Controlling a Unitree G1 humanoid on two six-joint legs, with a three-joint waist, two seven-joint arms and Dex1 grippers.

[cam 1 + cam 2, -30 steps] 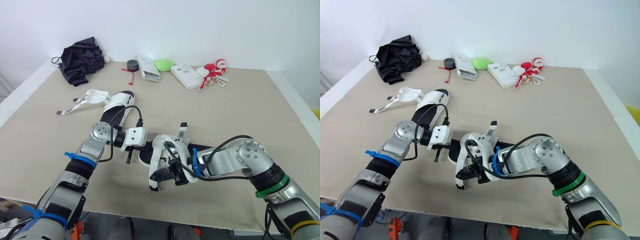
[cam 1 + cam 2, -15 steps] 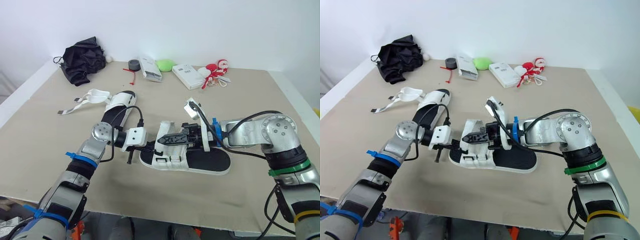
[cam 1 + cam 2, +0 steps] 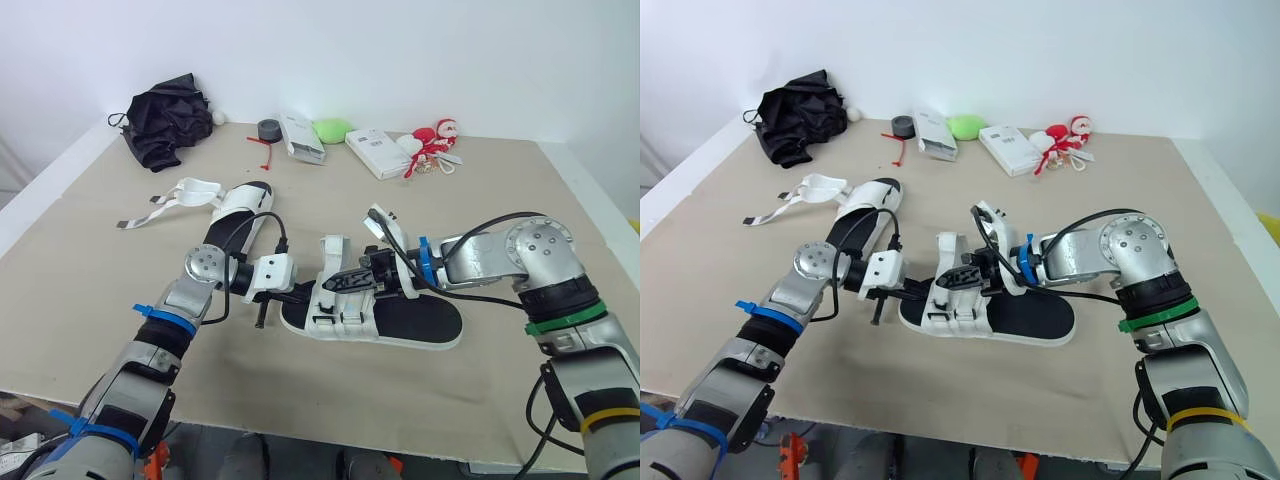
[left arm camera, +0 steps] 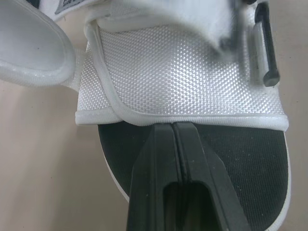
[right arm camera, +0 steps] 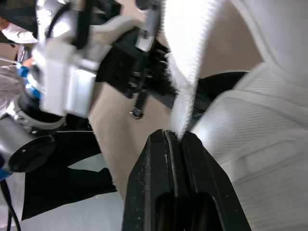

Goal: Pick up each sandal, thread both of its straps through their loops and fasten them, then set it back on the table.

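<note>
Fingers [image 5: 154, 187] of R gripper [image 5: 177, 137] pinch strap [image 3: 332, 250], now raised.

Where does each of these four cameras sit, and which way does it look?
Left eye view: head, facing forward-down over both arms at the beige table.
Right eye view: beside it; shares that scene.
Left wrist view: along shut left gripper onto black-soled, white-strapped sandal.
Right wrist view: along right gripper pinching that sandal's white fabric strap.
</note>
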